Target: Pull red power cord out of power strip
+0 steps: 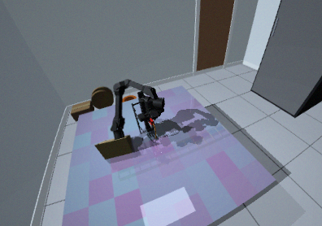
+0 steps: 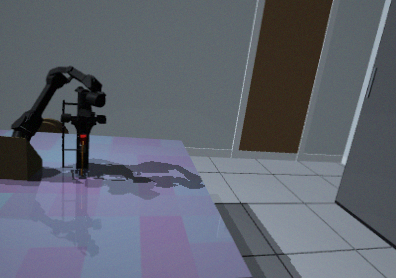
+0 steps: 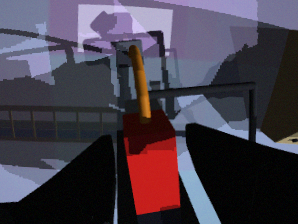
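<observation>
The red plug (image 1: 151, 121) (image 2: 83, 136) (image 3: 154, 180) stands between the fingers of my gripper (image 1: 152, 135) (image 2: 82, 169) (image 3: 149, 139). In the wrist view a narrow gap shows on each side of the plug, and the gripper is partly open around it, not clamped. The orange cord (image 3: 141, 85) runs from the plug's far end to a small dark block (image 3: 125, 47). The plug shows high along the black fingers in the exterior view. I cannot make out the power strip for certain, nor whether the plug touches it.
A thin black frame (image 1: 136, 118) (image 2: 63, 135) (image 3: 210, 90) stands close beside the gripper. A tan block (image 1: 115, 147) is at the arm's base. A round brown object (image 1: 102, 97), a wooden box (image 1: 82, 109) and an orange object (image 1: 129, 98) are at the back left.
</observation>
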